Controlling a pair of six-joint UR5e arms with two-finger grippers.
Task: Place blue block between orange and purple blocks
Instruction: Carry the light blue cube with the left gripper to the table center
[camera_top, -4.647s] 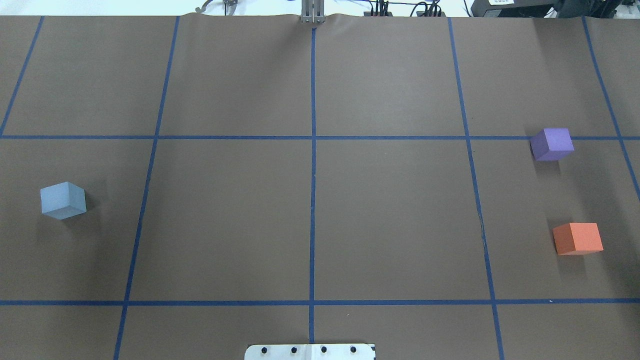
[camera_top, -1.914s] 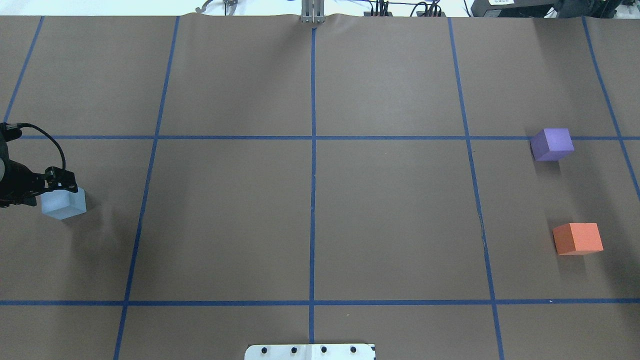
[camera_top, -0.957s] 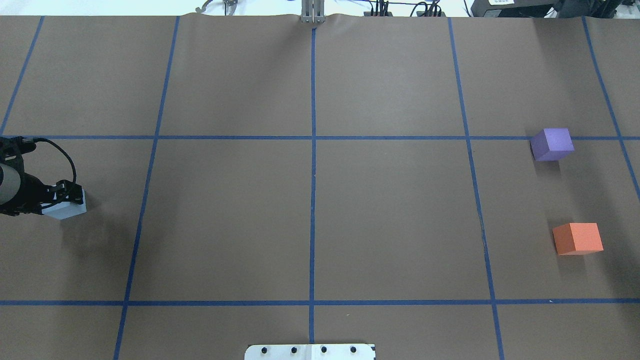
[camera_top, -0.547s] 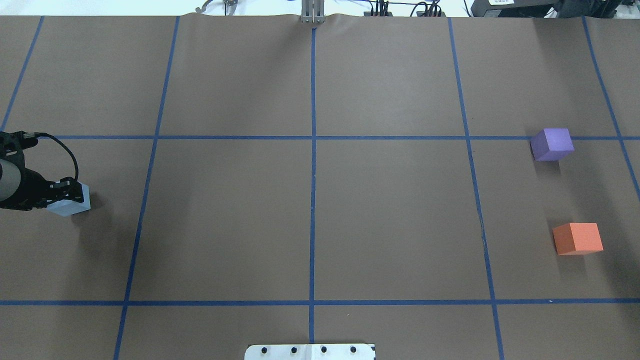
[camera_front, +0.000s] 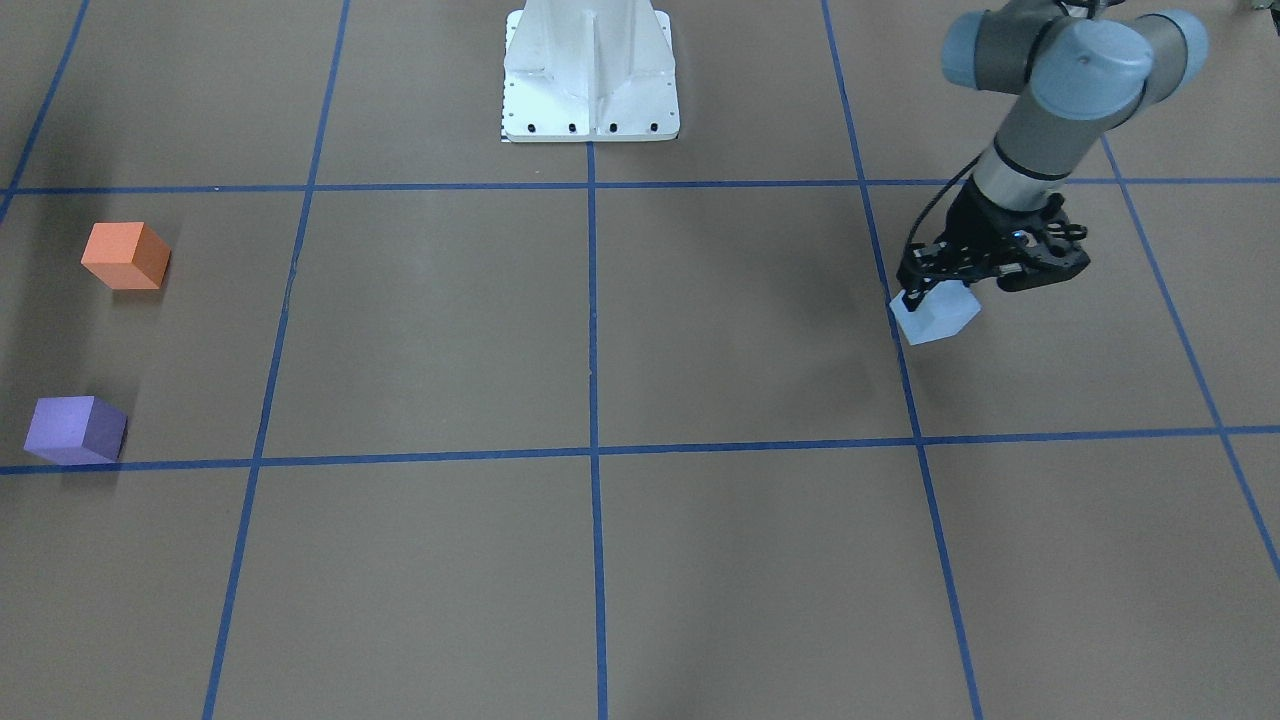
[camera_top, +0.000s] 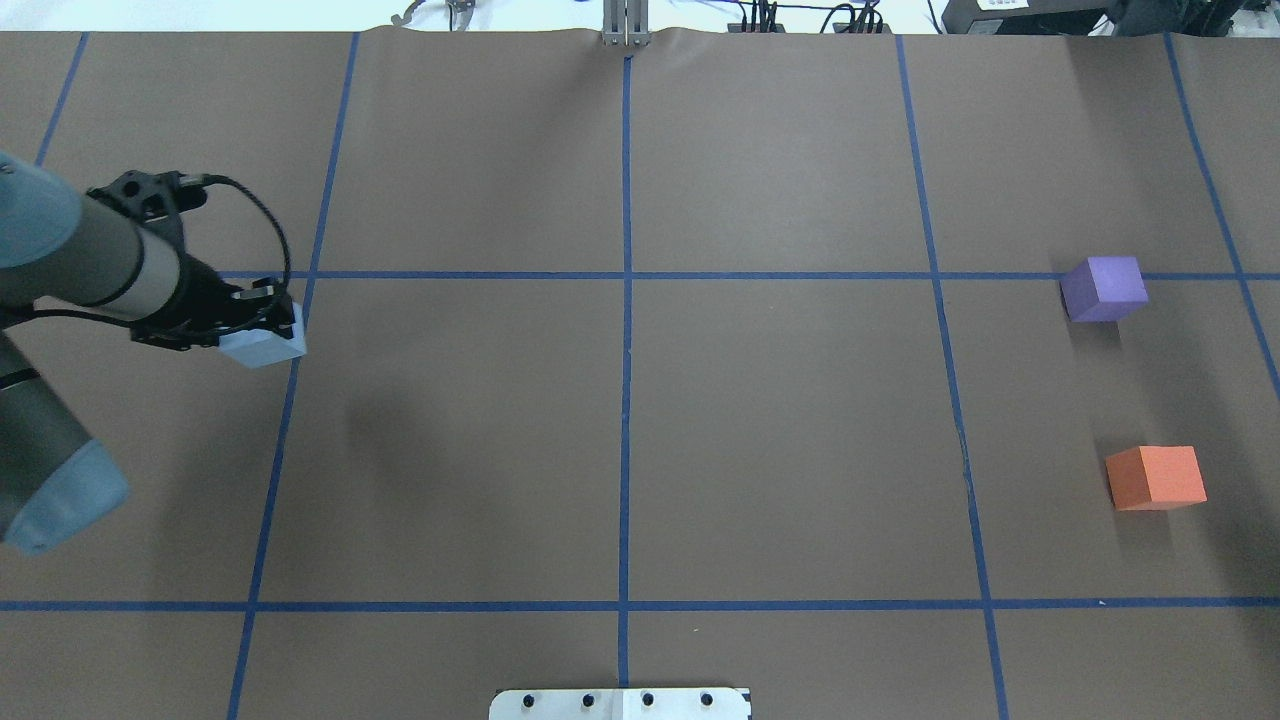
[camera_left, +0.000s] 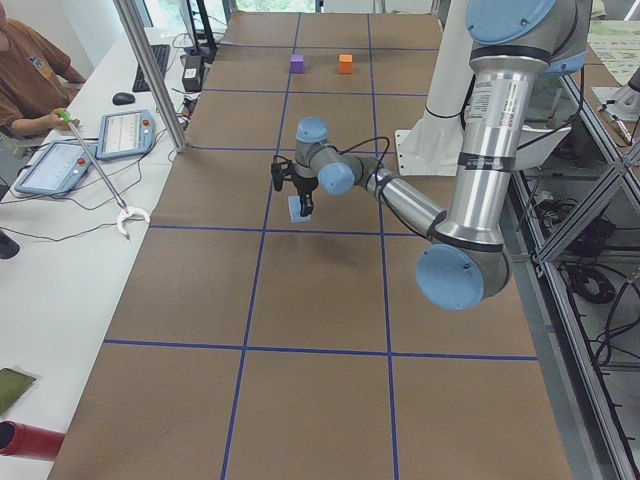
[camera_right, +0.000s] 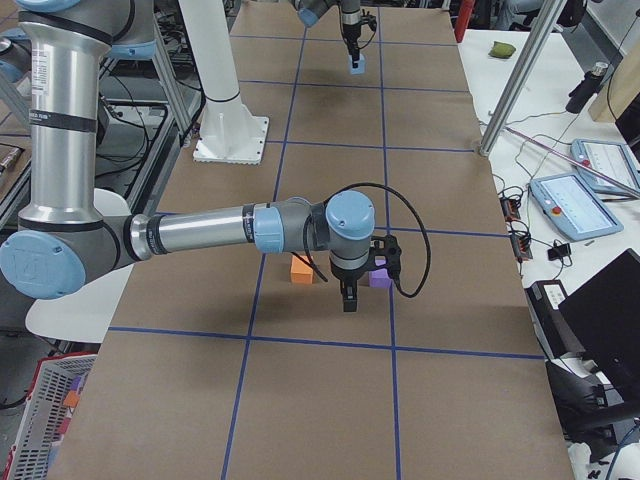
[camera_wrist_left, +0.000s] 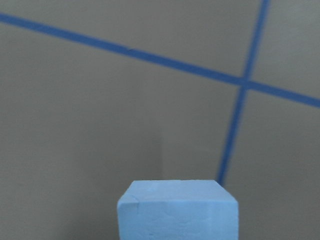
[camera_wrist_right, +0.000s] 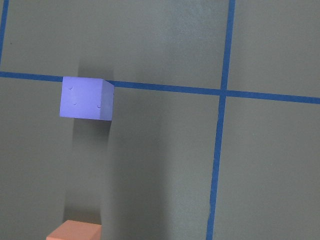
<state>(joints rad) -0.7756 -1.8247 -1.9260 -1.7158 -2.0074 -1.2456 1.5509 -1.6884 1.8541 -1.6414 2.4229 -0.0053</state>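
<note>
Aloft; blue block (camera_front: 937, 320) in left pincer (camera_front: 937, 291)

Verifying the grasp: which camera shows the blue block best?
Exterior front-facing: the blue block is large and sharp, its lower part clear below the left gripper. Overhead: the wrist hides part of it. Left wrist: close but cropped at the frame's edge. Side views: tiny. Right wrist: not in view.

Blue tape lines (camera_top: 626, 400) are crossing the brown paper (camera_top: 450, 450) that is covering the table. A person (camera_left: 25, 70) in a brown shirt is resting an arm on the white side desk (camera_left: 60, 290), near two tablets (camera_left: 124, 133).
</note>
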